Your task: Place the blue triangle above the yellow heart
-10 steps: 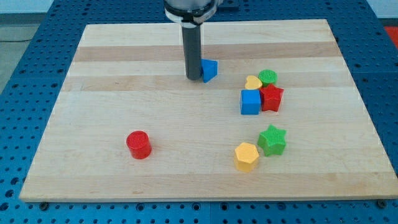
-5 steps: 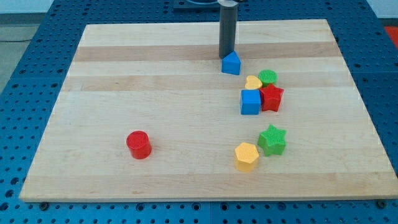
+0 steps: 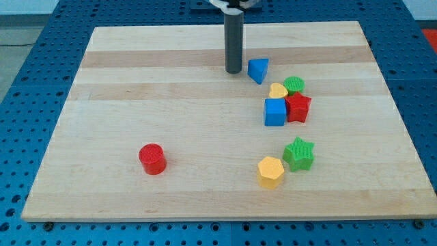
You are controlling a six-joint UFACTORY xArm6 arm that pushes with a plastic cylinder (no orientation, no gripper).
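Observation:
The blue triangle lies on the wooden board, up and to the left of the yellow heart, a small gap apart. The heart sits in a cluster with a green round block, a blue cube and a red block. My tip stands on the board just left of the blue triangle, close to it; I cannot tell if it touches.
A red cylinder stands at the lower left. A yellow hexagon and a green star sit together at the lower right. Blue perforated table surrounds the board.
The blue triangle has slid right and slightly up toward the heart and turned. My tip went from its left to above it, then back to its left.

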